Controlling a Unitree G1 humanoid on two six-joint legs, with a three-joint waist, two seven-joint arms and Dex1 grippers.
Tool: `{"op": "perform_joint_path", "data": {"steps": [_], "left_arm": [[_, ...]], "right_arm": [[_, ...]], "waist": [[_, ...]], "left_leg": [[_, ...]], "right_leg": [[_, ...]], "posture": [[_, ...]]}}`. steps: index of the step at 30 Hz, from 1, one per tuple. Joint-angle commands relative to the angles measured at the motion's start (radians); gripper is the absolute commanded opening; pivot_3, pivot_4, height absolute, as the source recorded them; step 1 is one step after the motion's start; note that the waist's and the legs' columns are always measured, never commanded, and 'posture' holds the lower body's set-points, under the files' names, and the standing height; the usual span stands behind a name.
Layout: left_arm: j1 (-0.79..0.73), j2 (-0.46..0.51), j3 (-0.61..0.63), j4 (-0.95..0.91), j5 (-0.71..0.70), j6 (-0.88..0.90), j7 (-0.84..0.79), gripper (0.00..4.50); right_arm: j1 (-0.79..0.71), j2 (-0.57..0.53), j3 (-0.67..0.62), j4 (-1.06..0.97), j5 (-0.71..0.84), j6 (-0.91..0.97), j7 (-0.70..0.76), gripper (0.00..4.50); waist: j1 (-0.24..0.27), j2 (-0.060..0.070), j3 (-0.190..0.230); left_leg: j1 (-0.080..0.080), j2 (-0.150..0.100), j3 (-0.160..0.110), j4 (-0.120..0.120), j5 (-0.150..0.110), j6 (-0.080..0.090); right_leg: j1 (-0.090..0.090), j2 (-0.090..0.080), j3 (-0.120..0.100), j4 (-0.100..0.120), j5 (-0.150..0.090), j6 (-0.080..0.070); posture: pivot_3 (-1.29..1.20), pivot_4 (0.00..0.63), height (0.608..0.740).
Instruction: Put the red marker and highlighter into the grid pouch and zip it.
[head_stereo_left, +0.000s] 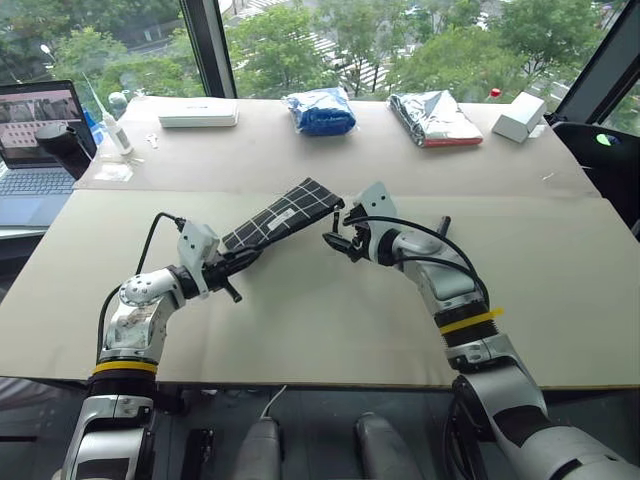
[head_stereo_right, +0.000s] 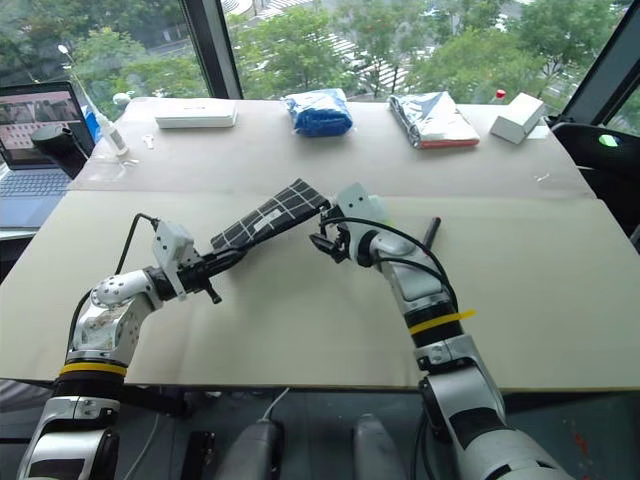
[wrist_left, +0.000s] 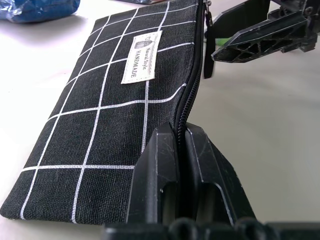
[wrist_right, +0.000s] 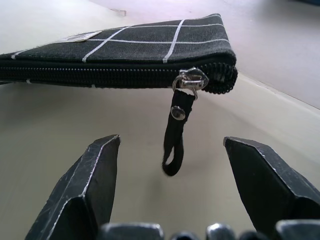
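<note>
From the head view, the left gripper (head_stereo_left: 243, 258) pinches one end of the grid pouch (head_stereo_left: 285, 212) and holds it above the table (head_stereo_left: 330, 320), the right gripper (head_stereo_left: 338, 240) just beside its far end. In the left wrist view, the fingers (wrist_left: 160, 175) clamp the zipper edge. In the right wrist view, the jaws stand apart around the hanging pull strap (wrist_right: 175, 137), not touching it.

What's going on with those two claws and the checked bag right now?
Left gripper shut on grid pouch, holding it off the table. Right gripper open, zipper pull strap hanging between its fingers, not gripped. Nothing in the way.
</note>
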Motion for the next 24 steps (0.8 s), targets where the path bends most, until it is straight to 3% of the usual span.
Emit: {"op": "perform_joint_path", "data": {"steps": [1,6,9,18,24], "left_arm": [[-0.007,0.005,-0.004,-0.05,-0.009,0.012,0.001,0.0],[-0.003,0.005,-0.014,-0.068,-0.015,0.026,-0.004,0.0],[0.0,0.006,-0.016,-0.073,-0.014,0.031,-0.006,0.0],[-0.002,0.003,-0.017,-0.064,-0.007,0.029,0.002,0.0],[-0.009,-0.003,-0.018,-0.053,-0.005,0.026,0.01,0.0]], "right_arm": [[-0.032,0.01,-0.023,0.0,0.002,-0.037,-0.01,3.69],[-0.038,0.013,-0.026,0.025,0.001,-0.054,-0.018,3.69],[-0.038,0.013,-0.024,0.029,0.002,-0.072,-0.012,3.03],[-0.023,0.001,-0.013,0.001,0.008,-0.083,0.037,0.02],[-0.012,-0.003,0.033,-0.033,0.003,-0.053,0.104,0.02]], "waist": [[0.0,0.0,0.0],[0.0,0.0,0.0],[0.0,0.0,0.0],[0.0,0.0,0.0],[0.0,0.0,0.0]], "left_leg": [[0.0,0.0,0.0,0.0,0.0,0.0],[0.0,0.0,0.0,0.0,0.0,0.0],[0.0,0.0,0.0,0.0,0.0,0.0],[0.0,0.0,0.0,0.0,0.0,0.0],[0.0,0.0,0.0,0.0,0.0,0.0]], "right_leg": [[0.0,0.0,0.0,0.0,0.0,0.0],[0.0,0.0,0.0,0.0,0.0,0.0],[0.0,0.0,0.0,0.0,0.0,0.0],[0.0,0.0,0.0,0.0,0.0,0.0],[0.0,0.0,0.0,0.0,0.0,0.0]], "posture": [[0.0,0.15,0.74],[0.0,0.15,0.74],[0.0,0.15,0.74],[0.0,0.15,0.74],[0.0,0.15,0.74]]}}
